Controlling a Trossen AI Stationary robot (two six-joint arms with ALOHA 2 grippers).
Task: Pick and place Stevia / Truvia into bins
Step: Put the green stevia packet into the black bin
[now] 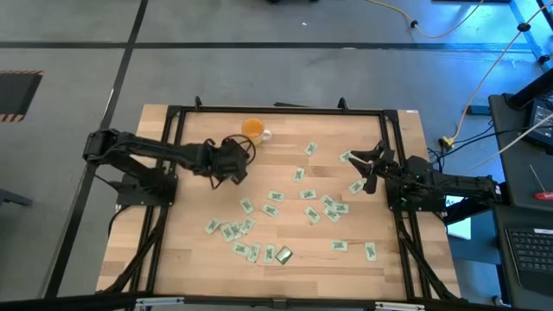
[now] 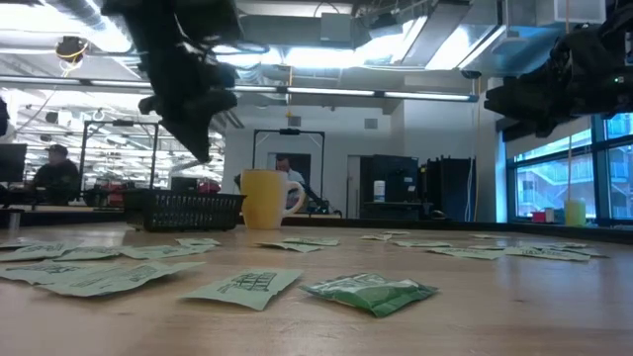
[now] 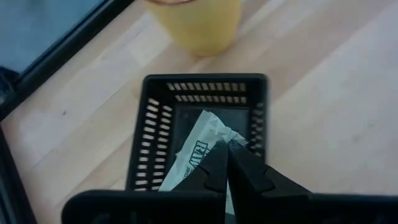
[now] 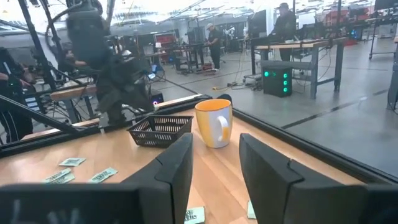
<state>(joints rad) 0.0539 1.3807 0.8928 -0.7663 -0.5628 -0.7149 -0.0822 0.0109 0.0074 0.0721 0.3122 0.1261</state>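
Right now the left tool (image 3: 227,163) pinches a sachet (image 3: 202,146) over the black tray (image 3: 152,118); released askew, it could catch the wall while the right tool (image 4: 214,168) waits open

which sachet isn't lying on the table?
The sachet pinched in the shut left gripper, hanging over the black tray. All others lie flat on the wood.

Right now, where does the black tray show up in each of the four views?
High view: tray mostly hidden under the left pincer, beside the cup.
Low view: left of centre, next to the cup.
Left wrist view: centre, below a held sachet.
Right wrist view: left of the cup, at.
Shared landmark: the cup.
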